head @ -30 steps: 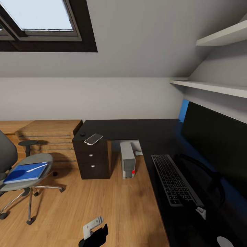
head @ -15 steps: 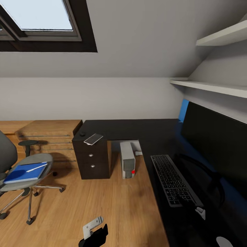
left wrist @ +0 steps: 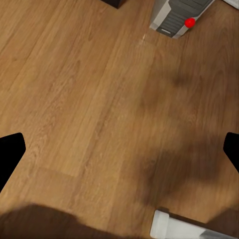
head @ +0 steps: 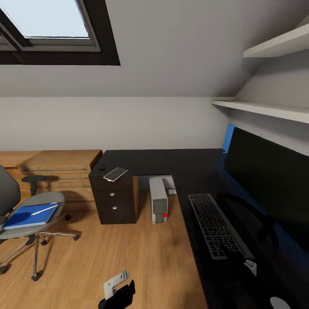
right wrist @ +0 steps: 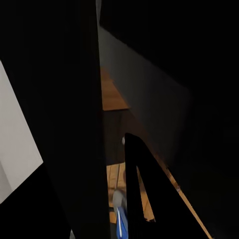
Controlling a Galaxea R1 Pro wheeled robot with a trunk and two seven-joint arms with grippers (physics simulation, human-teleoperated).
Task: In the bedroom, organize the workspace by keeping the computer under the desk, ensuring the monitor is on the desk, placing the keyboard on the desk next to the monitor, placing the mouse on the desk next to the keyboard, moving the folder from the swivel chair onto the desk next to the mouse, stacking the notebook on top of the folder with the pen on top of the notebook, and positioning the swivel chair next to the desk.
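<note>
The left gripper hangs over the wood floor with its fingers spread wide and nothing in them. The right gripper's fingers are closed on the keyboard. Over the desk at the right, the keyboard is held in front of the monitor. At the left, the chair holds the blue folder with the pen on top. Farther off, the computer stands under the desk. The notebook and the mouse lie on the far desk corner.
</note>
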